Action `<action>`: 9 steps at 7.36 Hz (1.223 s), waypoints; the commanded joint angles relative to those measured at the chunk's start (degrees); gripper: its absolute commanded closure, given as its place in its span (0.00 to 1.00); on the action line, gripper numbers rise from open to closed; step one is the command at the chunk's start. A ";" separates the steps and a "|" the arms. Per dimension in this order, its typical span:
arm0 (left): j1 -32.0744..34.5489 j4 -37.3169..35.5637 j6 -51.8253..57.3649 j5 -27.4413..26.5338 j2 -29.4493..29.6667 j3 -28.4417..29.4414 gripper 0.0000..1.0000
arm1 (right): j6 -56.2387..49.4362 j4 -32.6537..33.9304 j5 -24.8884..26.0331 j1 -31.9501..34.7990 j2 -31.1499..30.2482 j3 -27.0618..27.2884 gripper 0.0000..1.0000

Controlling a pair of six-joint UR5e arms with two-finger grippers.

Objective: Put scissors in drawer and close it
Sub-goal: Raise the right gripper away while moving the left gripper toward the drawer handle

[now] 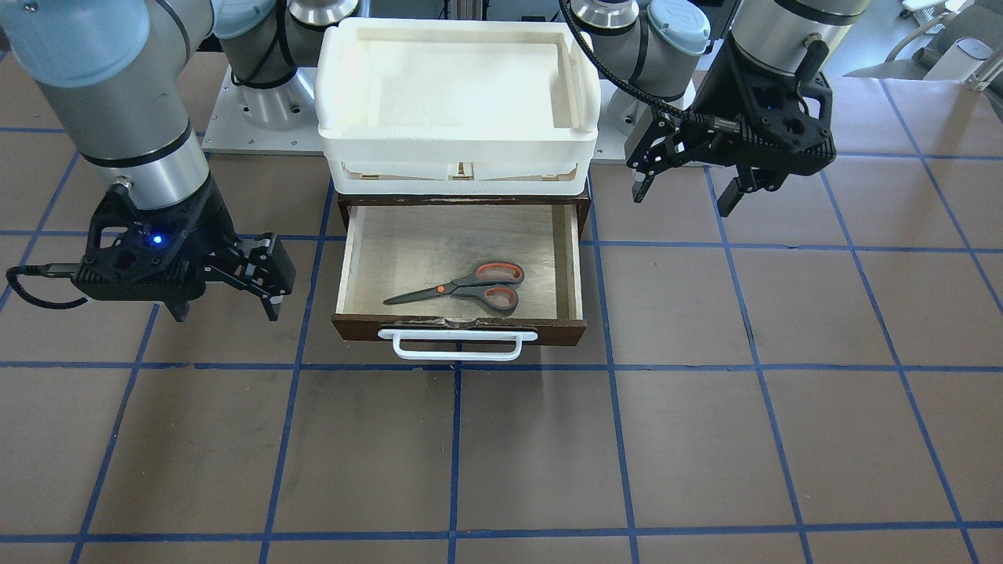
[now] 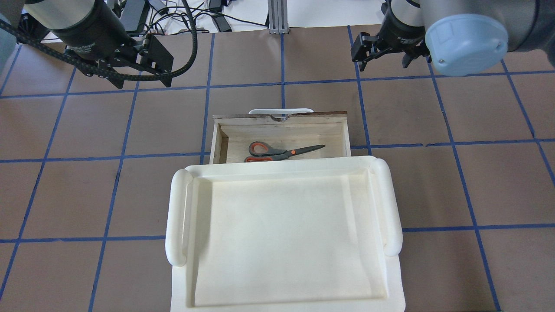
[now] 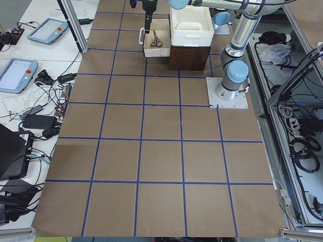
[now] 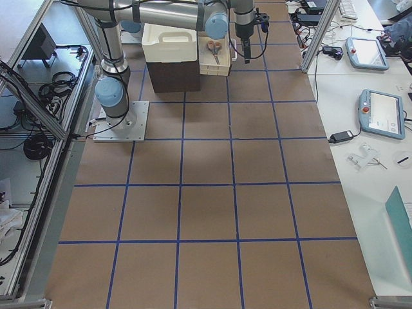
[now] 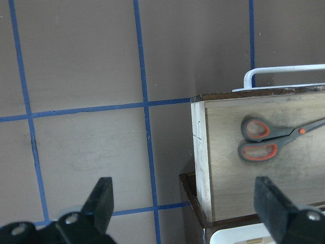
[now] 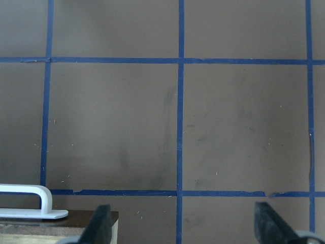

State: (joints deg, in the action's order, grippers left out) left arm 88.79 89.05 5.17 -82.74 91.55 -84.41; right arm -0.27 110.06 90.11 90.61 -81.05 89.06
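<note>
Both sets of jaws stand apart and empty, left gripper [image 1: 683, 194] and right gripper [image 1: 227, 304] flanking the open drawer [image 1: 560, 329], since the scissors [image 1: 462, 288] lie flat inside by its front edge, seemingly ready for the closing push.

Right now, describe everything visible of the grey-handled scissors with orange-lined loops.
The scissors have dark grey handles, orange-red lining inside both loops, an orange pivot and dark blades, shut. They lie flat on the pale plywood floor of the open brown wooden drawer, near its front, handles toward the robot's left. Nothing else touches them.
</note>
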 commanded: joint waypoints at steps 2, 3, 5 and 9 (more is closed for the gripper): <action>3.74 -4.21 -6.45 2.85 10.89 6.78 0.00 | 0.35 -4.20 -0.02 -0.26 -3.40 0.76 0.00; 7.85 -8.24 -10.93 1.28 14.93 7.84 0.00 | 0.71 -10.68 0.07 -0.17 -4.03 1.02 0.00; 11.23 -11.71 -13.78 -1.28 20.75 9.96 0.00 | 0.62 -11.27 -0.02 0.01 -6.14 1.02 0.00; 12.99 -11.97 -20.63 -0.76 26.39 10.75 0.00 | -0.25 -11.01 0.07 0.01 -6.85 1.11 0.00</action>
State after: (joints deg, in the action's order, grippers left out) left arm 101.46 77.33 -13.26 -83.58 116.12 -74.00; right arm 0.17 98.78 90.10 90.68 -87.98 90.16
